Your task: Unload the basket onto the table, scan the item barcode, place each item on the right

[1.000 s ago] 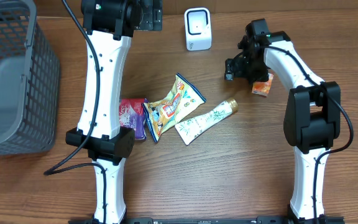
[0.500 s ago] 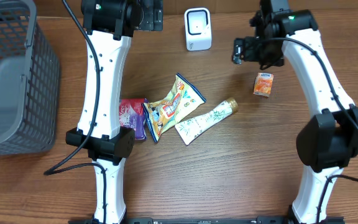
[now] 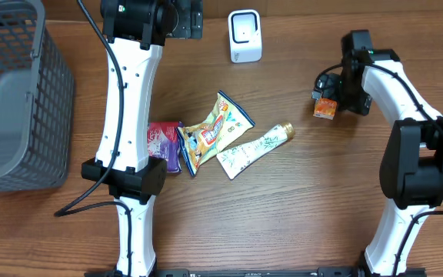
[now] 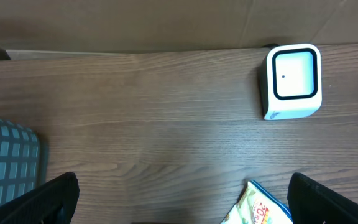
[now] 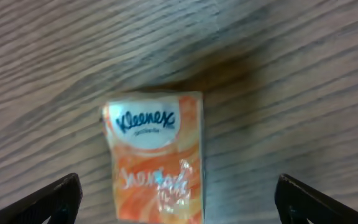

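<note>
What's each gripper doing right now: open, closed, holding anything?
Left gripper: open, holding nothing.
Right gripper: open, holding nothing, poised over the Kleenex tissue pack.

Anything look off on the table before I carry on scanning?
Nothing spilled or damaged. The snack bag, purple packet and tube lie bunched together askew mid-table. The Kleenex pack lies flat on its own under the open right gripper.
</note>
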Tool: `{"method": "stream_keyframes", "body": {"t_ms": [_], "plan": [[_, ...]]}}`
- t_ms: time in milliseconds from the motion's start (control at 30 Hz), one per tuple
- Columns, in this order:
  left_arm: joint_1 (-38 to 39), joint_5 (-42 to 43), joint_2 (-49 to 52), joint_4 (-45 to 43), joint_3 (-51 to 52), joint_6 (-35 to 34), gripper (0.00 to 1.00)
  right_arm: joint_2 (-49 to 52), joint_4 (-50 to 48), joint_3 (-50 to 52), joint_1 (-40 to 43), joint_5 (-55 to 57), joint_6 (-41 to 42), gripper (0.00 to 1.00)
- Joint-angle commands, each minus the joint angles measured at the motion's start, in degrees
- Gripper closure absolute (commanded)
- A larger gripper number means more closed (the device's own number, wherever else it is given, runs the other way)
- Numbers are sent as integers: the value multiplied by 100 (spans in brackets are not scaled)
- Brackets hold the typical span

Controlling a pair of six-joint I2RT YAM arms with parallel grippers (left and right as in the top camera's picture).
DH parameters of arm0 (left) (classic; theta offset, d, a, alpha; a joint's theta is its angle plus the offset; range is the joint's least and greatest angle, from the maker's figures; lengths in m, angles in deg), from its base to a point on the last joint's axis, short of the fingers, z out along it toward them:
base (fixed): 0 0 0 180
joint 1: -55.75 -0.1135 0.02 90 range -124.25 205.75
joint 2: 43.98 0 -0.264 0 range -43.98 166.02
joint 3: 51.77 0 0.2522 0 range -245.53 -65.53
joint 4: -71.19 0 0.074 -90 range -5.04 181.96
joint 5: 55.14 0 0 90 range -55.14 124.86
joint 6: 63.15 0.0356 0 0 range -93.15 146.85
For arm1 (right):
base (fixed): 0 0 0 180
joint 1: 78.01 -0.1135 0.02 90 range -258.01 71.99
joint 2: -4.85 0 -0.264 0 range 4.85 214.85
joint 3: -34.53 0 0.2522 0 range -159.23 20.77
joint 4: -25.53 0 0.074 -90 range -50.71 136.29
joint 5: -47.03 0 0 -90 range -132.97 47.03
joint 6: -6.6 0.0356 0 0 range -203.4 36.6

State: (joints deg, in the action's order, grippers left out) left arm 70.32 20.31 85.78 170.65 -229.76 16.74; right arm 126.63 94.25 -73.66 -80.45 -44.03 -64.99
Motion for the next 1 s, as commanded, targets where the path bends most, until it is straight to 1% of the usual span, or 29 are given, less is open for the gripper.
{"method": "stream_keyframes", "body": {"t_ms": [0,200,333,367,400,433,467,533,567,600,700,800,933,967], "plan": [[-35,83,13,24,15,92,0,11,-251,111,-66,-302,116,0],[-35,79,13,81,15,114,0,374,-525,122,-214,-293,114,0],[-37,63,13,103,15,116,0,734,-516,122,-177,-245,114,0],[-37,63,13,103,15,116,0,817,-479,122,-144,-223,114,4],[-37,63,13,103,15,118,0,850,-446,122,-116,-216,114,11],[-37,63,13,103,15,116,0,887,-426,122,-92,-203,114,23],[-37,63,13,103,15,118,0,887,-411,122,-63,-203,114,41],[-42,63,13,103,15,116,0,885,-385,118,0,-203,114,67],[-42,63,13,103,15,116,0,881,-339,103,35,-203,114,75],[-42,63,13,103,15,116,0,879,-289,94,72,-205,114,80],[-42,63,13,105,15,116,0,861,-76,94,205,-199,105,84],[-42,61,7,105,15,114,0,769,197,79,439,52,15,84],[-42,59,-48,107,15,116,0,581,756,-122,1001,1056,-83,82],[-42,55,-57,105,15,131,0,529,863,-186,1222,1368,-83,80]]}}
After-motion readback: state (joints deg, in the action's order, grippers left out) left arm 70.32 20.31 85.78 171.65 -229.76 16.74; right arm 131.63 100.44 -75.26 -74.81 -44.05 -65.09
